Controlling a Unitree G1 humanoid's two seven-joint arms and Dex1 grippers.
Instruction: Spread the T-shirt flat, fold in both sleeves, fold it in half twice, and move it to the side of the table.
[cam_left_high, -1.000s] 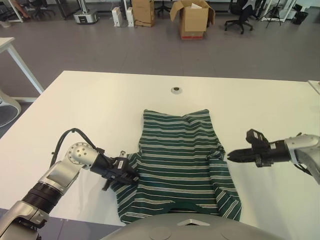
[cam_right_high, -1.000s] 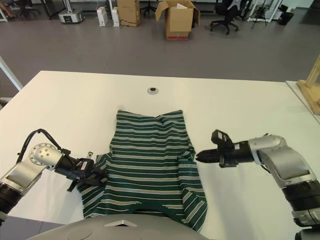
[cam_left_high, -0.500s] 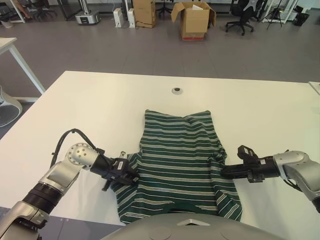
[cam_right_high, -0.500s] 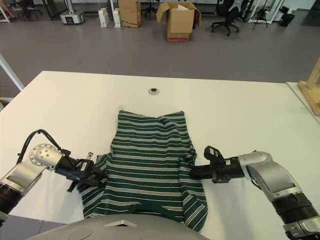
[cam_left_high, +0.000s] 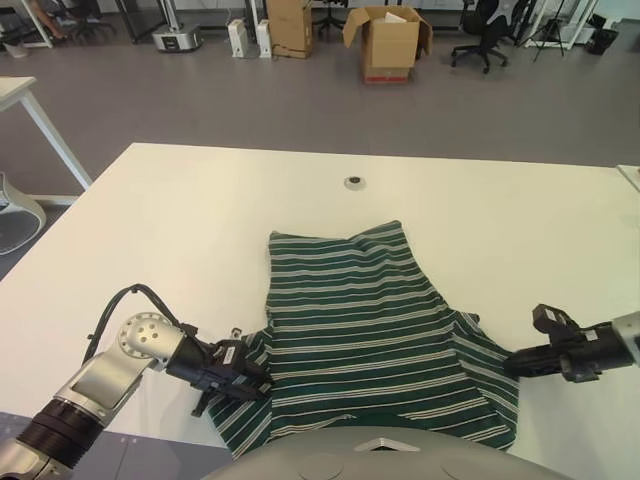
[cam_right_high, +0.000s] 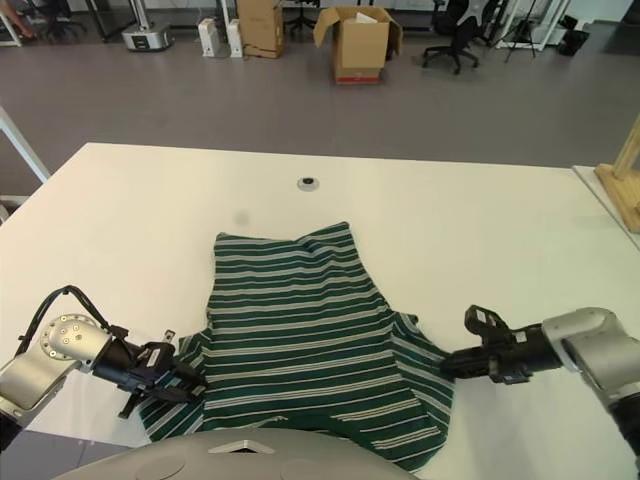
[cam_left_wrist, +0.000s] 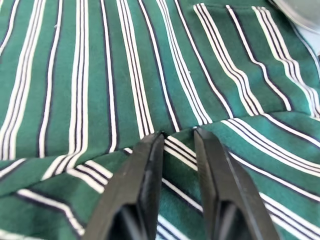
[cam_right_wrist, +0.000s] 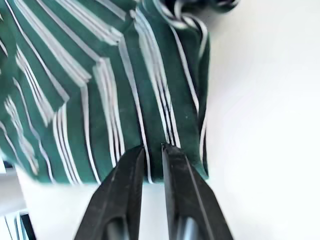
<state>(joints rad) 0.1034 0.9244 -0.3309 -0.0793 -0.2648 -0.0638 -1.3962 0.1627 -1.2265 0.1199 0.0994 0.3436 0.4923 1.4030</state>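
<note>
Both sides of the T-shirt (cam_left_high: 370, 320) are pinched.
Left gripper (cam_left_wrist: 175, 137) nips a sleeve fold; right gripper (cam_right_wrist: 152, 147) seemingly clamps the opposite edge.

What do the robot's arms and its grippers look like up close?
Both arms are silver-grey metal tubes. The left arm has a round disc joint, a ribbed black sleeve and a looping black cable. The left gripper and right gripper are black, each with two slim flat fingers.
</note>
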